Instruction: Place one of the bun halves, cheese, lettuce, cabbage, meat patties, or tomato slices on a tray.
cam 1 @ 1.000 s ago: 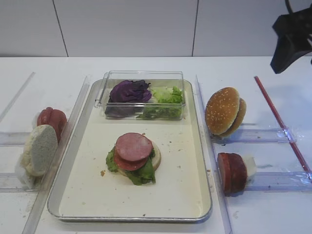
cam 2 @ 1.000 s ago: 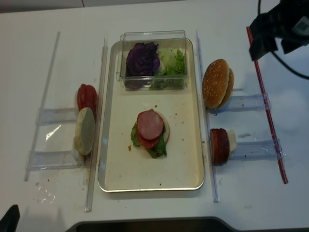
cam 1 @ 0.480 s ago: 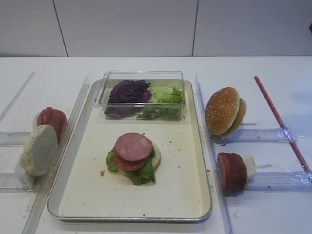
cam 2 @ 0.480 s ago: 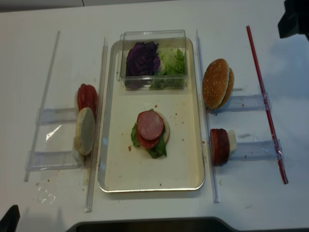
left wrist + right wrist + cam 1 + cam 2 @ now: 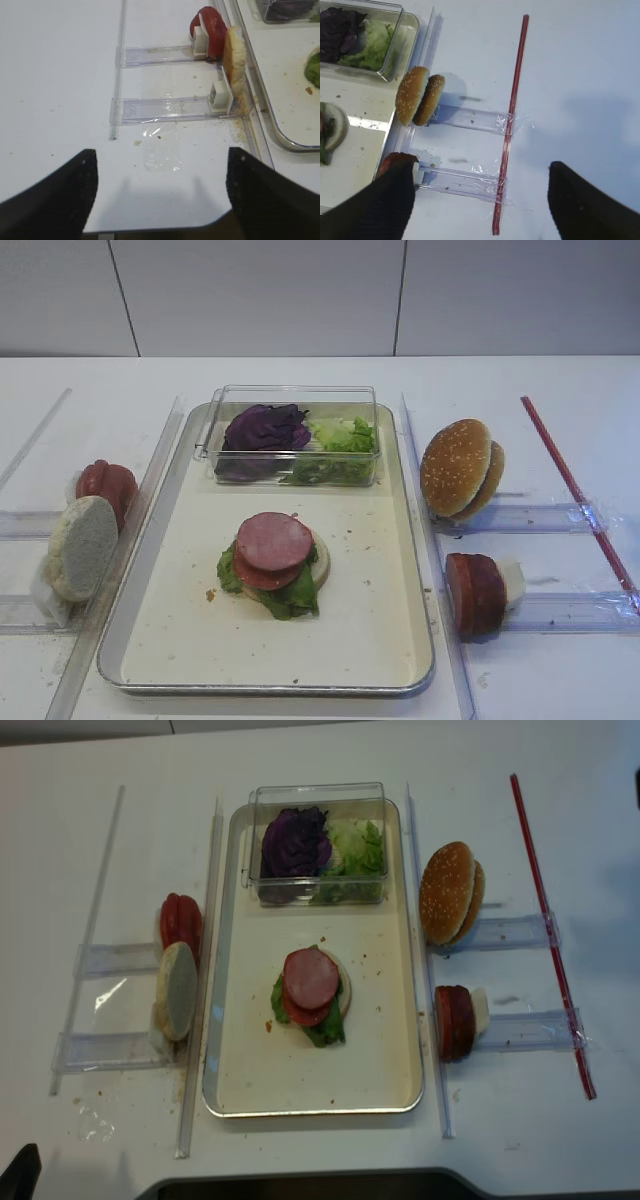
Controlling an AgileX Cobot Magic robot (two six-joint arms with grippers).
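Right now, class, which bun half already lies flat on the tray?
The bun half under the lettuce and meat patty; the others stand on edge in side racks.

A flat white table top (image 5: 300,375) fills the scene and runs back to a wall of pale grey panels (image 5: 260,295) divided by thin dark vertical seams. Lighting is even and diffuse, with soft shadows on the white surface. A dark curved edge (image 5: 300,1186) borders the table's near side in the realsense overhead view.
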